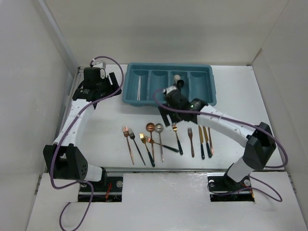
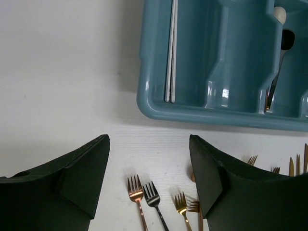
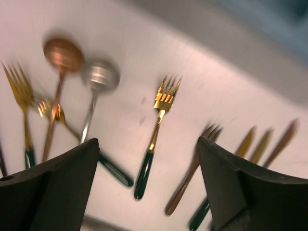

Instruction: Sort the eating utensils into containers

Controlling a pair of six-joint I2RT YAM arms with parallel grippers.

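Note:
The teal tray (image 1: 208, 73) stands at the back; it also shows in the left wrist view (image 2: 202, 110). Its left compartment holds two white sticks (image 2: 171, 57); another holds a white spoon (image 2: 279, 14) and a black spoon (image 2: 287, 41). The other utensils lie in a row on the table: forks (image 1: 126, 132), a copper spoon (image 1: 150, 127), a silver spoon (image 1: 159, 127) and knives (image 1: 206, 139). My right gripper (image 1: 168, 113) is open and empty above a gold fork with a dark handle (image 3: 156, 134). My left gripper (image 1: 114, 83) is open and empty, left of the tray.
In the left wrist view a copper fork (image 2: 136, 190), a black fork (image 2: 153, 195) and a gold fork (image 2: 181, 204) lie below my open left gripper (image 2: 149, 159). White walls close in the table on both sides. The right wrist view is blurred.

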